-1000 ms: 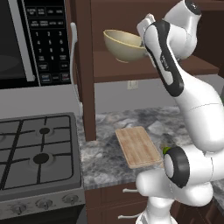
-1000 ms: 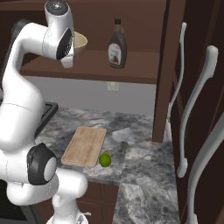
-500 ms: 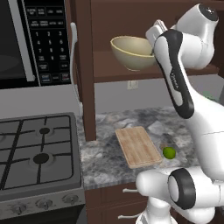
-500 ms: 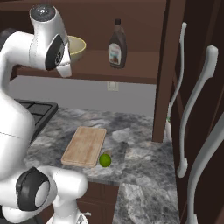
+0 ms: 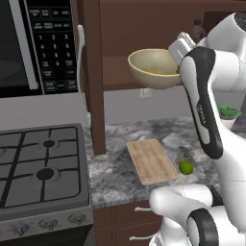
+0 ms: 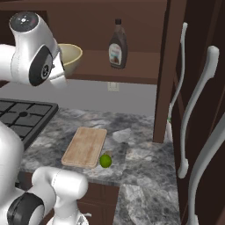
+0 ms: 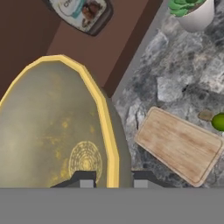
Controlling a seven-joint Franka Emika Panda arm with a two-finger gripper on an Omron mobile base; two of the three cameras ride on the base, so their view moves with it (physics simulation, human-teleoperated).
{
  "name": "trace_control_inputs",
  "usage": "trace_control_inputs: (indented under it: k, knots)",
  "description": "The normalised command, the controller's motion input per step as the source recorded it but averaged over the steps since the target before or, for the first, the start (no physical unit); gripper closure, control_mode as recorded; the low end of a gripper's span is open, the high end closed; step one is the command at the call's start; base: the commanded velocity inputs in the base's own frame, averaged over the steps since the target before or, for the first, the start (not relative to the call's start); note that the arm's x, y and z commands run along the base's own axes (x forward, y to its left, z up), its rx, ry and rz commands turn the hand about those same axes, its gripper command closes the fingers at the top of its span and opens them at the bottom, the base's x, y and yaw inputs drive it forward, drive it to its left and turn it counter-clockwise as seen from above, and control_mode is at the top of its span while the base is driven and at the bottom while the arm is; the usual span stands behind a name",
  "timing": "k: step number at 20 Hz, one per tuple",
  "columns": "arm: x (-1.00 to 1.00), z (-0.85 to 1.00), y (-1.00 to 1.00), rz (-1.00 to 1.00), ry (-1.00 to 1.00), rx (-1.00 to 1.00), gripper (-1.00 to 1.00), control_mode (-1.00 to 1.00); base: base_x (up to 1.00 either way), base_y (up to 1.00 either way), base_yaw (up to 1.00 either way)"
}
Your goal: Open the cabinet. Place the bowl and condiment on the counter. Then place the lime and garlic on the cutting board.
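My gripper [image 5: 172, 56] [image 7: 111, 177] is shut on the rim of the yellowish bowl [image 5: 153, 67] [image 6: 71, 56] [image 7: 52, 131], one finger inside and one outside. The bowl hangs in the air in front of the open cabinet's shelf [image 6: 136, 67], above the counter. On that shelf stands the dark condiment bottle [image 6: 117, 44] [image 7: 81, 11]. Below lies the wooden cutting board [image 5: 150, 161] [image 6: 85, 146] [image 7: 179, 144]. The green lime [image 5: 186, 167] [image 6: 105, 161] [image 7: 218, 121] rests just off the board's edge on the counter. A small brownish garlic [image 6: 108, 153] [image 7: 204, 115] sits beside the lime.
The cabinet's door [image 5: 92, 81] stands open left of the bowl, another door [image 6: 168, 70] at the right. A potted plant [image 5: 227, 113] [image 7: 189, 9] is at the counter's back. The stove [image 5: 41, 168] and microwave [image 5: 33, 43] are at the left. Tall handles [image 6: 193, 110] line the right.
The arm has carried the bowl out from the shelf, to the right and slightly lower in the left base view. The grip on its rim is unchanged.
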Motion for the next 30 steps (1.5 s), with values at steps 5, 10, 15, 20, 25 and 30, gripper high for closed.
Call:
trace_control_inputs:
  k: [5,10,15,20,25,30]
  knots:
    - [-0.62,-0.07,-0.06,0.01,0.00,-0.05,1.00,-1.00,0.00,0.00,0.00]
    - [-0.62,-0.13,-0.05,0.01,0.00,-0.06,1.00,-1.00,0.00,0.00,0.00]
    - [-0.62,-0.22,-0.04,0.01,0.00,-0.07,1.00,-1.00,0.00,0.00,0.00]
    - [-0.31,-0.42,-0.01,0.02,0.05,-0.09,1.00,-1.00,0.00,0.00,0.00]
    - [-0.17,-0.45,-0.04,0.02,0.08,-0.07,1.00,-1.00,0.00,0.00,0.00]
    - [-0.15,-0.42,-0.07,0.02,0.09,-0.07,1.00,-1.00,0.00,0.00,0.00]
